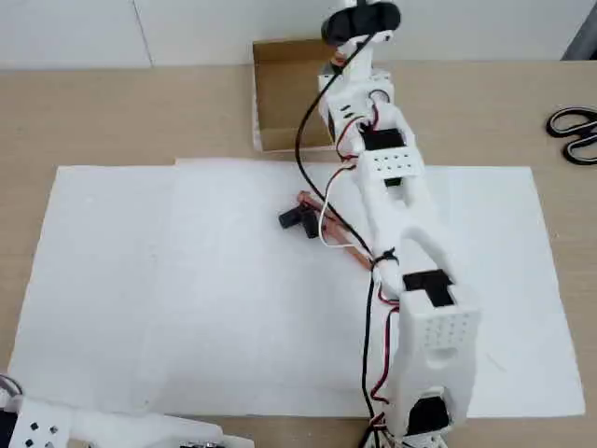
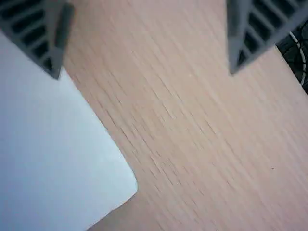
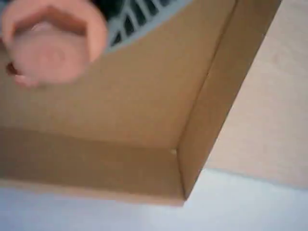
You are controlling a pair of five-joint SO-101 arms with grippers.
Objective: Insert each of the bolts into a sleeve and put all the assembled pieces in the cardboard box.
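Wooden tabletop [image 1: 112,112] carries a white sheet [image 1: 187,308] and one cardboard box [image 1: 280,93] at the sheet's far edge. Over the box the right gripper [image 1: 334,67] pinches one pink piece [image 3: 53,45]; its wrist view sets that piece above the box's inner corner. From the high view, two black pieces lie on the sheet near the box, and one pair of scissors [image 1: 574,131] lies well apart. The left gripper [image 2: 144,72] hangs with fingers spread wide, holding nothing, above the sheet's corner.
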